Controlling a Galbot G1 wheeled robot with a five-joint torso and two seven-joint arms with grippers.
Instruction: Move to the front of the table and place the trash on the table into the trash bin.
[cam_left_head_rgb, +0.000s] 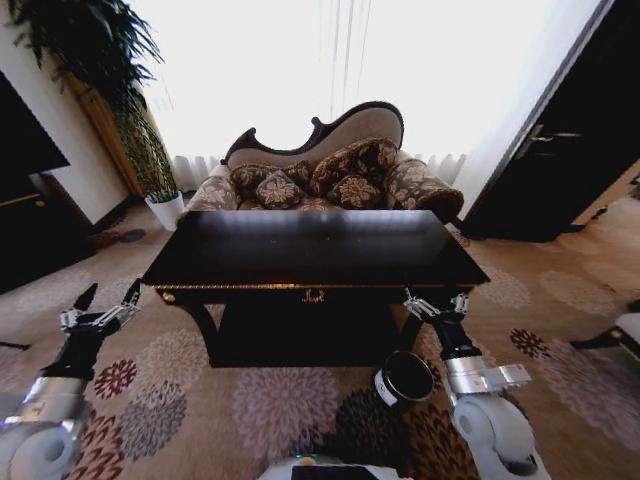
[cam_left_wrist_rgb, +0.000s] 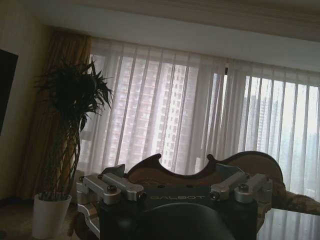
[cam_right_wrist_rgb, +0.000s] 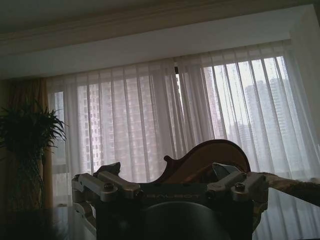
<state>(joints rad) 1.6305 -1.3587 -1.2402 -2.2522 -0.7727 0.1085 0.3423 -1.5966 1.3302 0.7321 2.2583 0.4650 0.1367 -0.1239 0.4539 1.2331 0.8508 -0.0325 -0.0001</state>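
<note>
glossy black table (cam_left_head_rgb: 315, 250) sits straight ahead, no trash visible on its top. left gripper (cam_left_head_rgb: 100, 303) and right gripper (cam_left_head_rgb: 436, 304) both hang spread open, empty. trash bin (cam_left_head_rgb: 404, 379) stands on the floor beside and below the right arm, not touching it.

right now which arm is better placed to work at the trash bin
Right. The right gripper hangs open at the table's front right corner, with the trash bin on the floor just below it. The left gripper is open past the opposite corner.
</note>
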